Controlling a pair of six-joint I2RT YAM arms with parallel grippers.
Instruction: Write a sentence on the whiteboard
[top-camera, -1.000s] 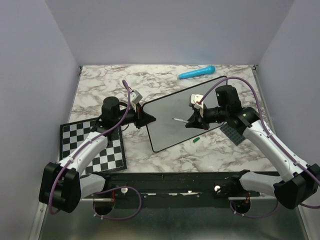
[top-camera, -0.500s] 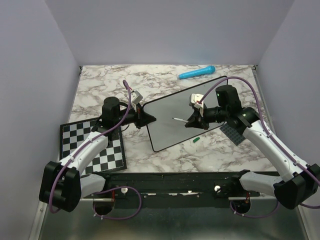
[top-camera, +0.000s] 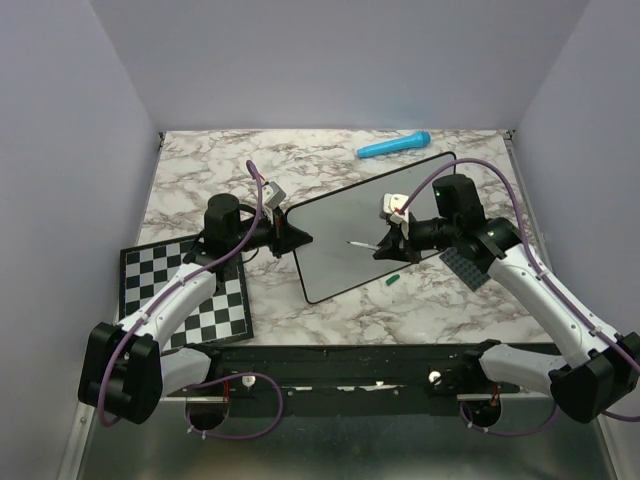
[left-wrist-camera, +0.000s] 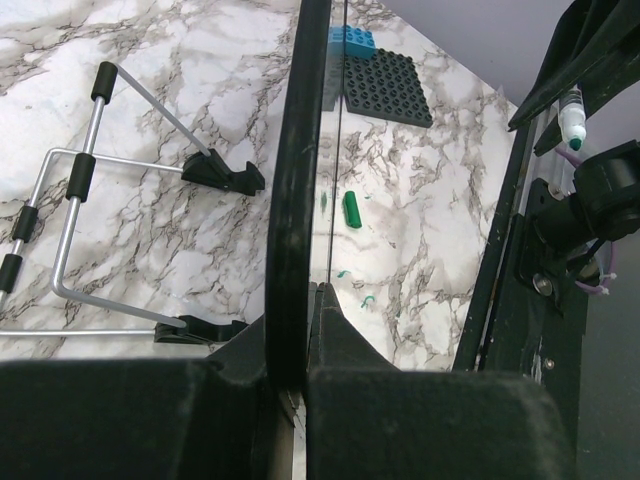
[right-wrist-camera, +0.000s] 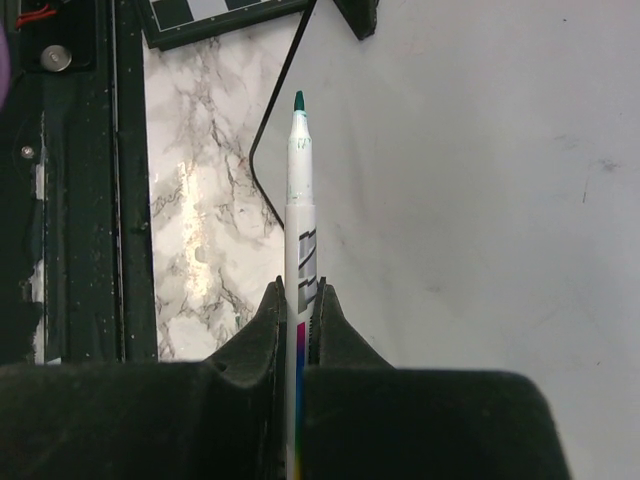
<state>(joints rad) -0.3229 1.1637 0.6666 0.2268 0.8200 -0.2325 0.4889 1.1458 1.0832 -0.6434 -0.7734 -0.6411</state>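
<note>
The whiteboard (top-camera: 370, 215) lies tilted across the table's middle, its face grey and blank in the top view. No sentence shows on it. My left gripper (top-camera: 298, 238) is shut on the board's left edge. In the left wrist view the black rim (left-wrist-camera: 295, 180) runs edge-on between the jaws of that gripper (left-wrist-camera: 300, 300). My right gripper (top-camera: 385, 247) hovers over the board's middle, shut on a white marker (top-camera: 360, 243). In the right wrist view the marker (right-wrist-camera: 300, 200) points away from the gripper (right-wrist-camera: 300, 290), green tip bare, over the board's face (right-wrist-camera: 480, 200) near a rounded corner.
A green marker cap (top-camera: 393, 279) lies on the marble just off the board's near edge. A dark studded baseplate (top-camera: 465, 266) sits at the right, a blue tube-shaped object (top-camera: 394, 146) at the back, a checkerboard (top-camera: 185, 290) at the near left. A wire stand (left-wrist-camera: 90, 200) lies behind the board.
The right gripper with the marker has shifted slightly toward the near right over the board. The left gripper and the board have stayed put.
</note>
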